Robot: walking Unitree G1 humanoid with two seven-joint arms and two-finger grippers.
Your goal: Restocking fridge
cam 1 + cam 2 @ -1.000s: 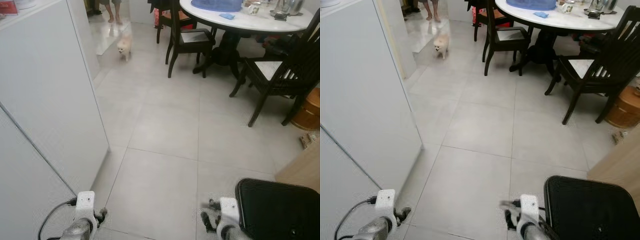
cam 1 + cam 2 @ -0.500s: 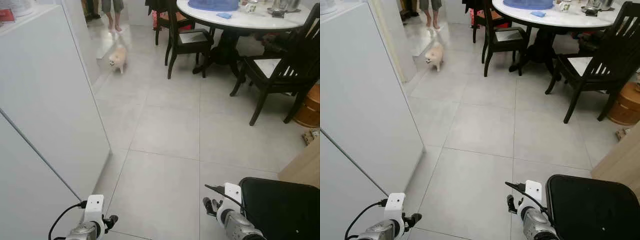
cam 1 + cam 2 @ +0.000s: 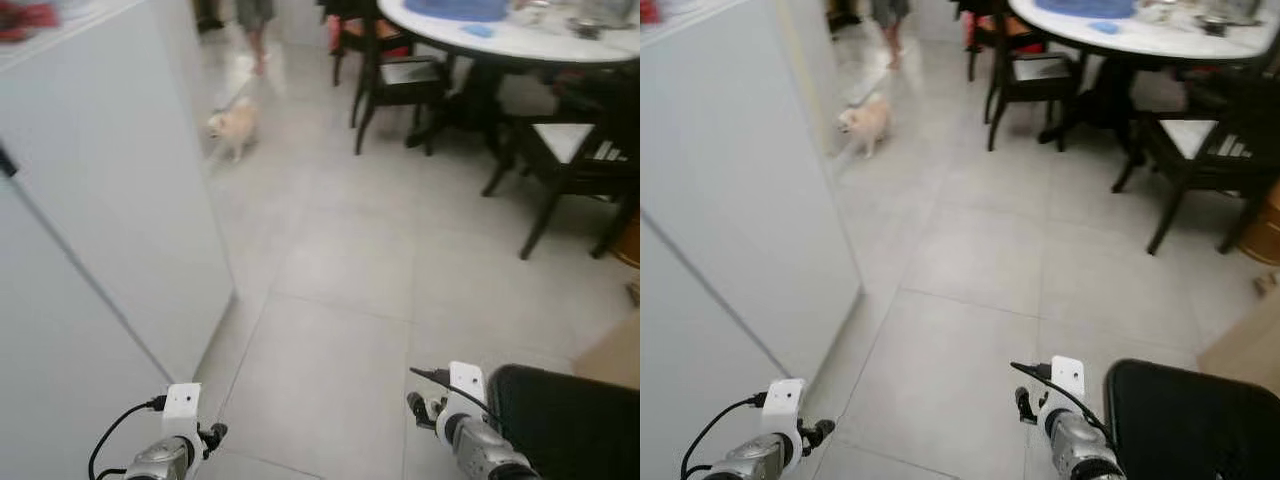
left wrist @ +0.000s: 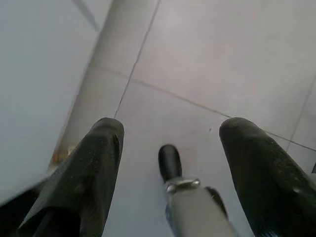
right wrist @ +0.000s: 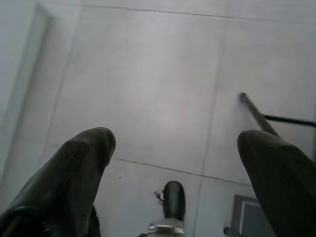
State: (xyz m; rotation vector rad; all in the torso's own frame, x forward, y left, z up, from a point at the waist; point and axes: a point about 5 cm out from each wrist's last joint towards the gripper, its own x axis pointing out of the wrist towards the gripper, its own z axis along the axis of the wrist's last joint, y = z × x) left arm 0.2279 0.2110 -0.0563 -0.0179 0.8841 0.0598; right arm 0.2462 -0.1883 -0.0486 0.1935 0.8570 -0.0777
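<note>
While both arms hang low over the grey tiled floor (image 3: pixel 340 270), each wrist view shows what the head views cannot: the left gripper (image 4: pixel 170 143) and the right gripper (image 5: pixel 175 148) spread wide, holding nothing. From the head, the white fridge (image 3: pixel 110 210) stands to the robot's left, a small dog (image 3: pixel 232 127) beyond it, near a person's legs (image 3: pixel 255 25) and a round surface (image 3: pixel 520 40) with dark chairs (image 3: pixel 400 80).

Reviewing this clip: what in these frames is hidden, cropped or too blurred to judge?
- Person: right eye view, cut off by the top edge; legs alone.
- Items on the round table: left eye view, motion blur; unidentifiable.
- Fridge: white outer side and part of its top alone; contents hidden.
- Black object: cropped by the bottom corner; identity unclear.
- Small dog: blurred, details lost.
</note>
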